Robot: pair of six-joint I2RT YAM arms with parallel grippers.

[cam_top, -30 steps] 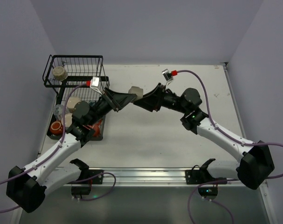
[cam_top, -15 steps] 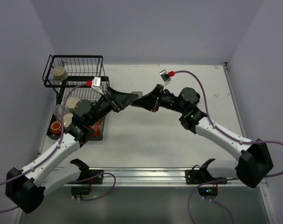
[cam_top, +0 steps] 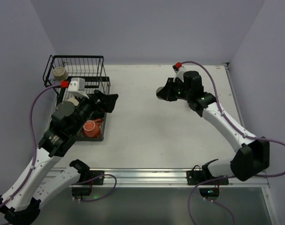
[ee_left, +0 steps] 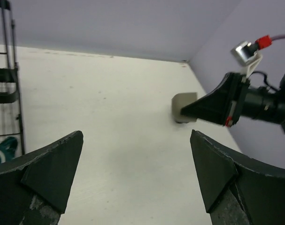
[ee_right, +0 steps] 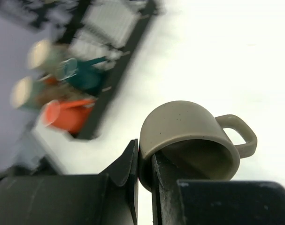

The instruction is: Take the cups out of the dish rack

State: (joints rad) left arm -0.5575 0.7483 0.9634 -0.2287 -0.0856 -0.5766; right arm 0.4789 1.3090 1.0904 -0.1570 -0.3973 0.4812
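Cups [cam_top: 89, 127] in the dish rack [cam_top: 76, 57], far left corner of desk [cam_top: 147, 136]. Lower ones partly hidden under left arm [cam_top: 60, 133] and blurred in the right wrist view. Beige mug [ee_right: 187, 129] is out of the rack, near the far edge, right of centre, barely visible from above. Right pincer [ee_right: 144, 157] clamped on the mug's wall, one finger inside. Left pincer [ee_left: 135, 140] wide apart, empty, beside the rack.

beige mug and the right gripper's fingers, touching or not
Touching. The right wrist view shows the right gripper pinching the wall of the beige mug, one finger outside, the other inside the opening.
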